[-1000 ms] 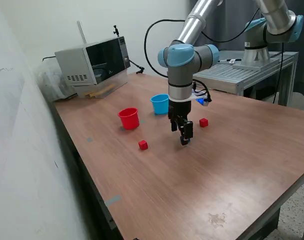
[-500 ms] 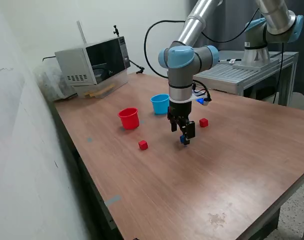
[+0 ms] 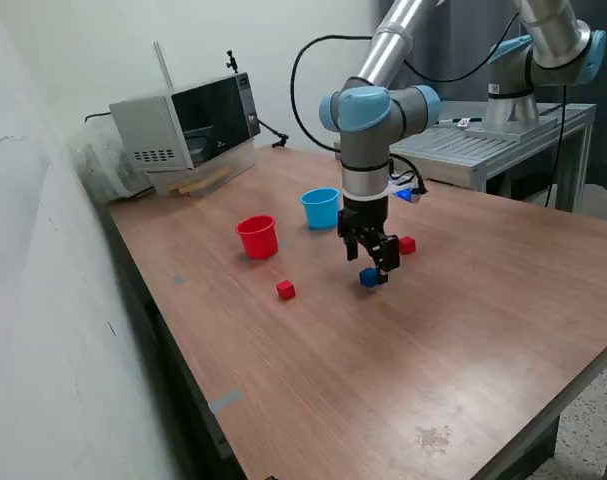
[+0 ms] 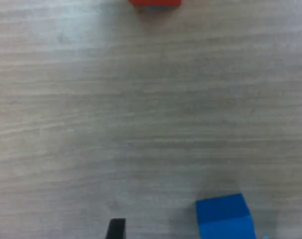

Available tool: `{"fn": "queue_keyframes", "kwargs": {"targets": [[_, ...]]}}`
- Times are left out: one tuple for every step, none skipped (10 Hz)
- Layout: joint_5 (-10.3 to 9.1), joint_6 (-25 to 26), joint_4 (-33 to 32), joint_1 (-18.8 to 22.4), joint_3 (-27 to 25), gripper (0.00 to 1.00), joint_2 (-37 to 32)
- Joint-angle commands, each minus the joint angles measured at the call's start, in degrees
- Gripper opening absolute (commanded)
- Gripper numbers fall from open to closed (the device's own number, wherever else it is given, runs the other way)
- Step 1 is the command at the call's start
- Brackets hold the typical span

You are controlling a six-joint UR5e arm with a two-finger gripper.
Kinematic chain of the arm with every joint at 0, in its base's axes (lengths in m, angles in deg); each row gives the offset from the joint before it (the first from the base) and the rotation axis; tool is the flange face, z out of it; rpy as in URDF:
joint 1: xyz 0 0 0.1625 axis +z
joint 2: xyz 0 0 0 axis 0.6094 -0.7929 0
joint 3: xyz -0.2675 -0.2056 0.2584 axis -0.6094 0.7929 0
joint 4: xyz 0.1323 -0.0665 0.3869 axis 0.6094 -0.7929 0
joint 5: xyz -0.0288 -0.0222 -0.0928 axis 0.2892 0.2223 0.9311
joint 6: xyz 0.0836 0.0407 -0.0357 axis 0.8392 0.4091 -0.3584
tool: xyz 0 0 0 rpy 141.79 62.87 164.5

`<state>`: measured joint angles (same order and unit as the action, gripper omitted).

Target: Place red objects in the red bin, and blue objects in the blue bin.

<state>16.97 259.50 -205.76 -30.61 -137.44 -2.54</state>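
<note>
**Gripper low, blue cube left on the table**

On the table (image 3: 433,340), the gripper (image 3: 381,262) has moved slightly sideways since a second ago, staying low over the surface. Its fingers (image 4: 116,229) stand spread, touching nothing. The blue cube (image 3: 369,277) sits on the wood in front of the blue cup (image 3: 320,208) – not grasped, so probably a missed pick. As a cube it has no long axis; in the wrist view it lies slightly skewed between the fingers, nearer one.

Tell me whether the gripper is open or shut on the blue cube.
Open. In the wrist view the gripper's fingertips stand wide apart, and the blue cube sits between them, touching neither.
</note>
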Motion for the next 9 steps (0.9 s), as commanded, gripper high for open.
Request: {"fn": "queue_keyframes", "kwargs": {"targets": [[-1.79, -2.12, 0.0, 0.01, -1.47, 1.0, -1.32], [-2.49, -3.52, 0.0, 0.1, -1.47, 1.0, -1.41], [-2.5, -4.93, 0.0, 0.19, -1.3, 1.0, -1.41], [-3.2, -6.08, 0.0, 0.19, -1.21, 1.0, -1.41], [-3.73, -6.35, 0.0, 0.19, -1.21, 1.0, -1.41], [-3.82, -6.35, -0.09, 0.28, -1.21, 1.0, -1.41], [-3.99, -6.79, -0.09, 0.36, -1.21, 1.0, -1.33], [-4.08, -7.14, -0.26, 0.36, -1.21, 1.0, -1.24], [-4.08, -7.4, -0.35, 0.36, -1.12, 1.0, -1.24]]}}
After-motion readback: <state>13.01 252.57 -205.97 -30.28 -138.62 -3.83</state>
